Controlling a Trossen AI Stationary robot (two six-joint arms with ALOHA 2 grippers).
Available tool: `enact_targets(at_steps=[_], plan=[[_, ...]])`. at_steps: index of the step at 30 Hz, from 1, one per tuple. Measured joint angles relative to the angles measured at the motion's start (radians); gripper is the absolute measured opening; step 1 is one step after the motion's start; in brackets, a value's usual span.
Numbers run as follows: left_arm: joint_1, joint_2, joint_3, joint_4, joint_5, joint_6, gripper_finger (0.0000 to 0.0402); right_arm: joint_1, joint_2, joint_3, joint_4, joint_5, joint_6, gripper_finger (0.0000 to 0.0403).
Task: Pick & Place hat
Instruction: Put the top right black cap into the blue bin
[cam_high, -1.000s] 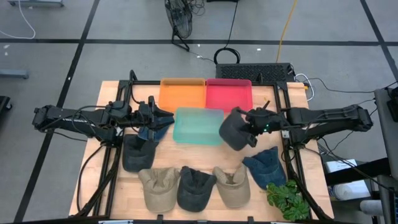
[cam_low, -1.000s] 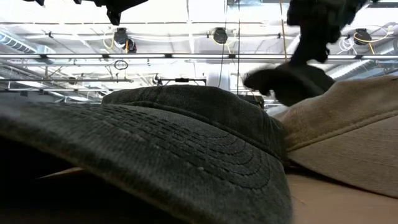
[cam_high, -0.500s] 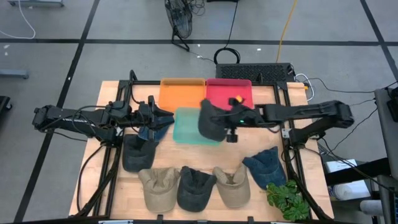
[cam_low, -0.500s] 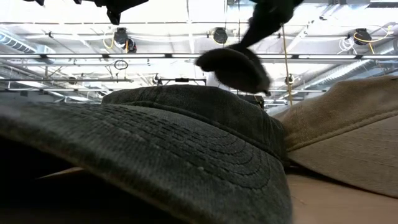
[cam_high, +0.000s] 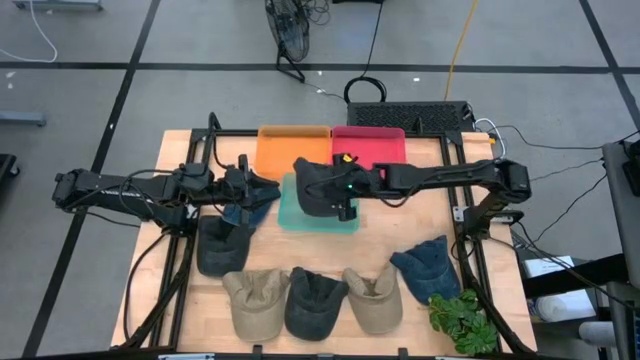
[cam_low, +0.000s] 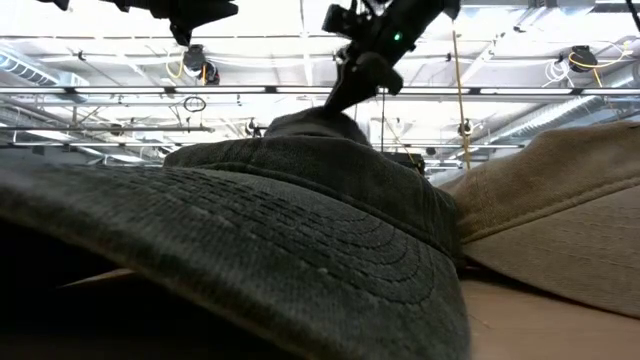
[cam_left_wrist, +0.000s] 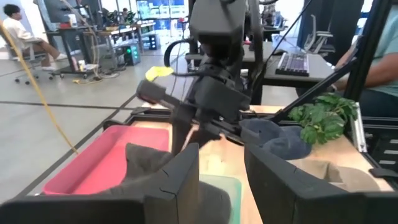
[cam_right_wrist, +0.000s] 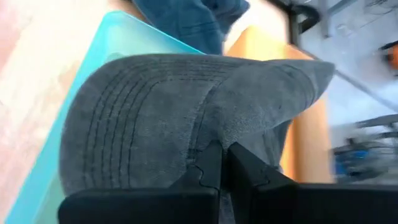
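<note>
Wooden surface (cam_high: 180, 300) carries three bins at its far half: an orange bin (cam_high: 285, 150), a red bin (cam_high: 380, 145) and a teal bin (cam_high: 300, 215) just in front of them. Nearer the front edge lies a row of caps: a dark cap (cam_high: 222, 245), a tan cap (cam_high: 252, 300), a black cap (cam_high: 316, 300), a beige cap (cam_high: 374, 296) and a navy cap (cam_high: 428, 266), with a green plant (cam_high: 462, 320) at the corner. The right gripper (cam_high: 345, 190) is extended across the surface and is clamped on the grey hat (cam_high: 318, 185), pinching the fabric near the brim as the right wrist view shows (cam_right_wrist: 186, 124); the hat hangs over the teal bin. The left gripper (cam_high: 245, 185) waits just beside the teal bin's left edge, over a blue cap (cam_high: 250, 208), with its fingers (cam_left_wrist: 174, 180) parted narrowly and holding nothing. The step in hand appears to be the placement. To do it well, centre the hat over the teal bin, lower until the crown rests on the bin floor, then release, so that the brim does not catch on the rim. Keep clear of the left gripper, which stands near the bin, and withdraw upward so the fabric is not dragged out.
</note>
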Motion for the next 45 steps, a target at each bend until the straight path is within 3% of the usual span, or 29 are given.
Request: enact_targets(at_steps=[9,20,25,38,45], plan=[[0.0,0.0,0.0,-0.011,-0.058,-0.002,0.0141,-0.012,0.09,0.001,0.028,-0.042,0.106,0.0],[0.0,0.0,0.0,-0.018,-0.064,-0.004,0.0141,-0.011,0.094,0.001,0.003,-0.045,0.211,0.0],[0.0,0.0,0.0,-0.019,-0.064,-0.006,0.0141,-0.01,0.093,-0.04,0.034,-0.099,0.244,0.0004],[0.0,0.0,0.0,-0.025,-0.073,-0.006,0.0141,-0.01,0.093,-0.086,0.114,-0.121,0.261,0.0098],[0.0,0.0,0.0,-0.043,-0.073,-0.006,0.0141,-0.01,0.075,-0.087,0.121,-0.118,0.227,0.012]])
